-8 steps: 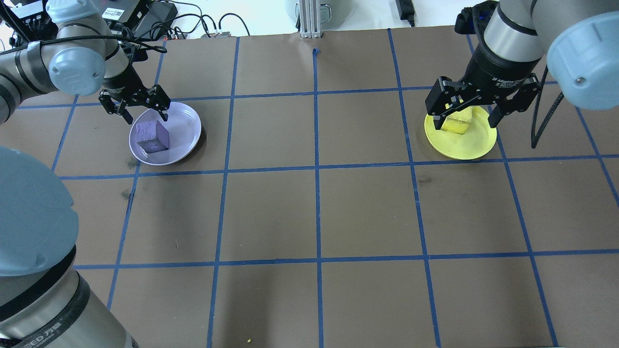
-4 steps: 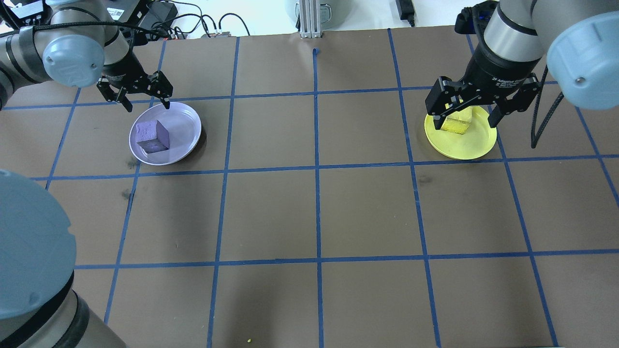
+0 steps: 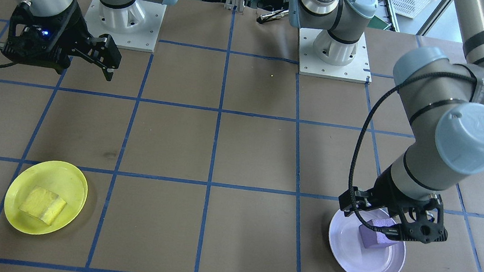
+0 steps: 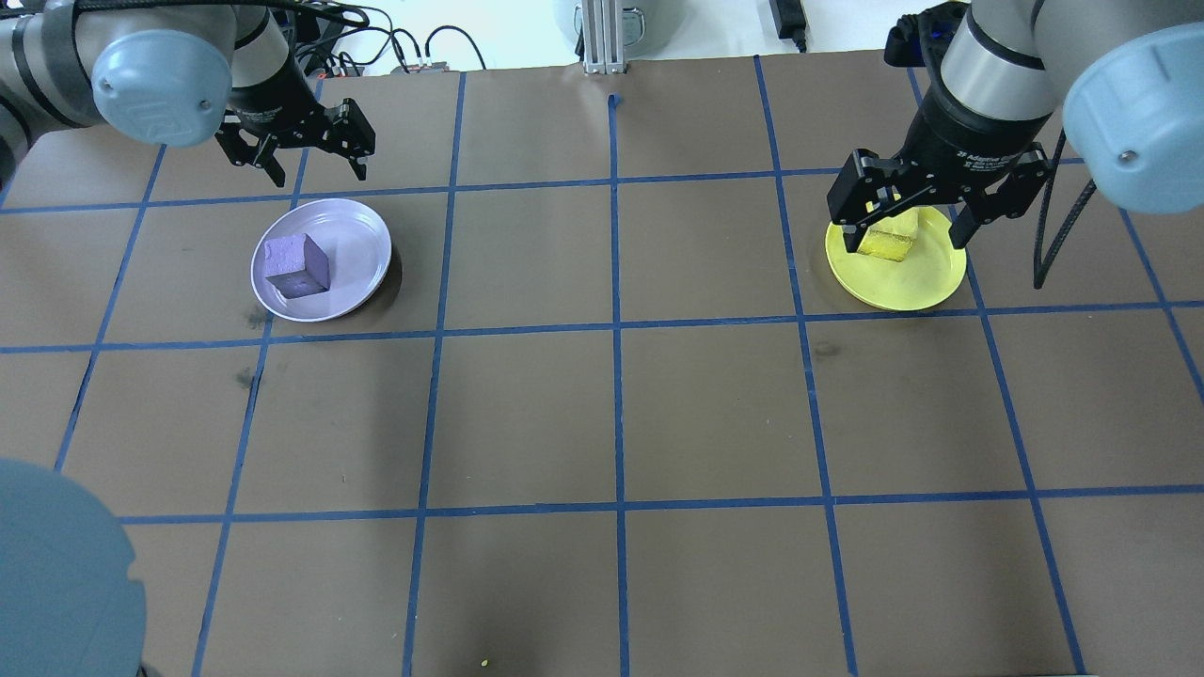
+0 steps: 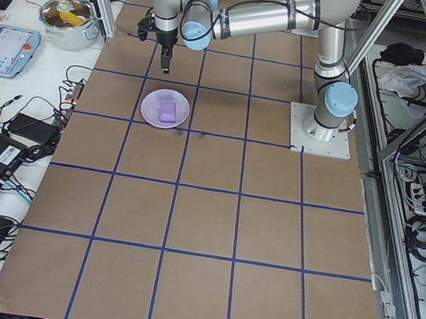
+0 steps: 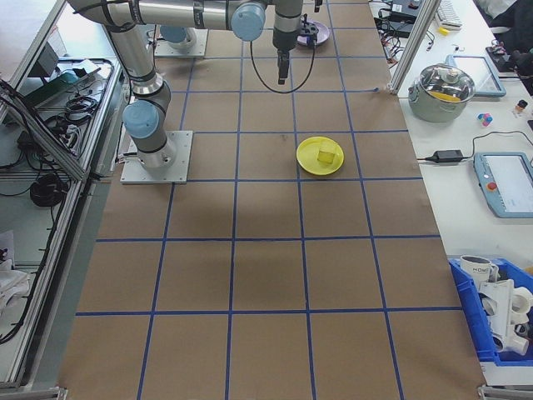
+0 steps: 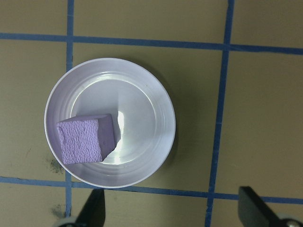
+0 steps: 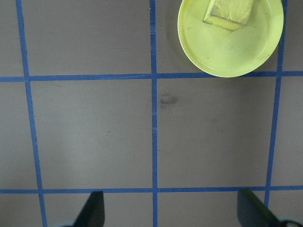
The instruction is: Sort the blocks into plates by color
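Lavender block (image 4: 295,266) lying inside the lavender plate (image 4: 362,246), toward one side of the dish and touching its floor. Yellow block (image 3: 42,205) resting inside the yellow plate (image 3: 18,220), well apart from the lavender plate along the same row of the brown counter (image 4: 611,414) with its blue tape grid. Left claw (image 4: 316,173) raised beside the lavender plate's rim, spread wide, gripping nothing. Right claw (image 4: 910,228) high above the counter, likewise spread wide, with nothing between the fingers.
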